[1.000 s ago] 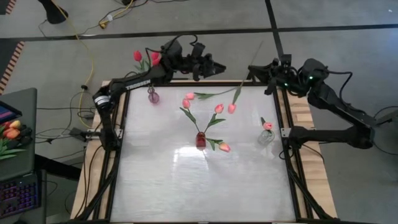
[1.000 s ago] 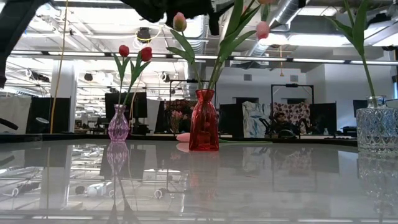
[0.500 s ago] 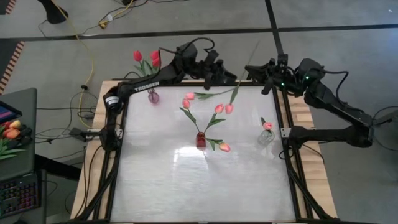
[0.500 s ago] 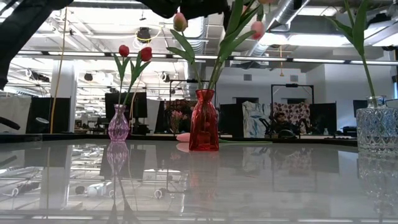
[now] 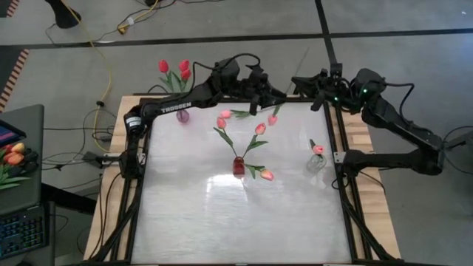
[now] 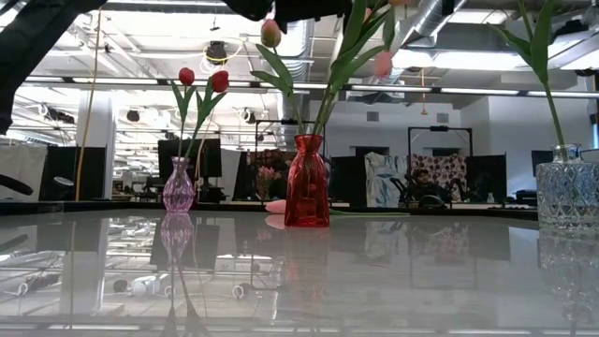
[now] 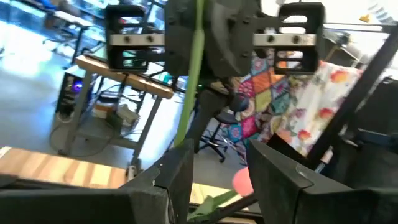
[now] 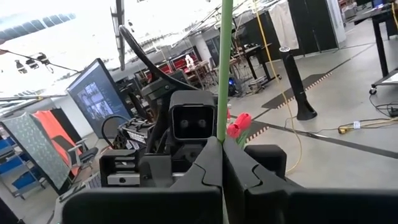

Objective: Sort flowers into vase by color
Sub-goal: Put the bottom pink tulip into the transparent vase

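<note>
A pink tulip hangs above the table's far edge; its head [image 5: 272,119] [image 6: 383,64] points toward the near side. My right gripper [image 5: 298,83] [image 8: 222,146] is shut on its green stem [image 8: 225,68]. My left gripper [image 5: 279,96] [image 7: 221,155] faces it, open, with the stem [image 7: 191,74] running past one finger and the head [image 7: 241,180] showing between the fingers. Three red tulips [image 5: 174,68] stand in the purple vase [image 5: 182,114]. Pink ones stand in the red vase [image 5: 238,166], and one is in the clear vase [image 5: 315,162]. Another pink tulip [image 5: 266,175] lies flat on the table beside the red vase. My right gripper pinches the tulip's stem [image 8: 224,134] between its two shut fingers, partway along its length. The fingers come level from the table's right and lie across the stem. The tulip is lifted clear and slants, bare end toward the far side. My left gripper stands open around the stem [image 7: 185,137]; I cannot tell whether a finger touches it.
A black frame [image 5: 355,140] runs along the white tabletop's sides. The near half of the tabletop [image 5: 236,222] is bare. A bunch of orange tulips [image 5: 13,155] lies on a dark desk off the table's left.
My left gripper has gone toward the table's right edge, closing on my right gripper and the held tulip, and has rolled a little. The tulip's head has swung slightly toward the far edge. My right gripper has kept still.
</note>
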`<state>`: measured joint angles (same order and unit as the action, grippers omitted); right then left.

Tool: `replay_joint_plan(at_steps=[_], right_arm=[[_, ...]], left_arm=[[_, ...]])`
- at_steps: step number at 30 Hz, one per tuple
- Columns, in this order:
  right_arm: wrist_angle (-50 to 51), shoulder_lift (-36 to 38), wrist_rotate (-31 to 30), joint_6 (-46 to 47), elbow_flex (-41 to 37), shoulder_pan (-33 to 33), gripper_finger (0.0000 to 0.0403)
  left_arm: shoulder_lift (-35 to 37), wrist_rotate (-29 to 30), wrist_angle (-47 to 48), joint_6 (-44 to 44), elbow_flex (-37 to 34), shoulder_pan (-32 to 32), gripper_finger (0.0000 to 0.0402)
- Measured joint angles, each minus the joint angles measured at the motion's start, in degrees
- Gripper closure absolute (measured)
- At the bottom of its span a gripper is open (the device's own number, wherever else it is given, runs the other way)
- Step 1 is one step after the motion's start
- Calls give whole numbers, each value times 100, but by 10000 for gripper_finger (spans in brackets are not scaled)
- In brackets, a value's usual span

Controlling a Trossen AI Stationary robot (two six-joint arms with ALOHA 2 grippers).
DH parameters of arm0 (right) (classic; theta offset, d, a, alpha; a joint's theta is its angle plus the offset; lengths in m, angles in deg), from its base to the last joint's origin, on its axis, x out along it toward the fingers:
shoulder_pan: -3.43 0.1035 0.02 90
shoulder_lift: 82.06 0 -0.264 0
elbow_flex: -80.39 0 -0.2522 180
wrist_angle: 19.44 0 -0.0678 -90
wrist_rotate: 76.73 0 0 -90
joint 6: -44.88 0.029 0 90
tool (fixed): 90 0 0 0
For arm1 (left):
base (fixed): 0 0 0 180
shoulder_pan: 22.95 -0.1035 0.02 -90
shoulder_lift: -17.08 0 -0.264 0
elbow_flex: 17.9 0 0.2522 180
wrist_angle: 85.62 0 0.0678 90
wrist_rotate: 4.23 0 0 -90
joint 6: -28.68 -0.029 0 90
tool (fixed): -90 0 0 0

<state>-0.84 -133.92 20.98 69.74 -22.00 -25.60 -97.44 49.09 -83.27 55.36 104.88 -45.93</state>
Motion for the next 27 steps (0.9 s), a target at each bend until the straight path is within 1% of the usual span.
replay_joint_plan(at_steps=[2,3,6,8,10,17,20,27], right_arm=[[11,-4,55,0,0,0,382],[35,-3,82,0,0,0,382],[189,13,130,2,0,0,382],[297,15,151,5,0,2,382],[336,13,153,-45,0,2,382],[316,13,148,-79,0,2,382],[271,11,147,-126,0,2,382],[241,13,144,-144,0,2,382]], left_arm=[[2,-41,36,11,-1,-43,262],[0,-171,33,14,-1,-66,262],[0,-745,-76,60,-1,-138,262],[0,-1204,-250,242,-1,-223,262],[4,-1344,-368,401,1,-318,262],[7,-960,-338,551,0,-441,262],[7,-682,-159,329,-1,-346,262],[7,-310,-92,-173,-1,-102,262]])
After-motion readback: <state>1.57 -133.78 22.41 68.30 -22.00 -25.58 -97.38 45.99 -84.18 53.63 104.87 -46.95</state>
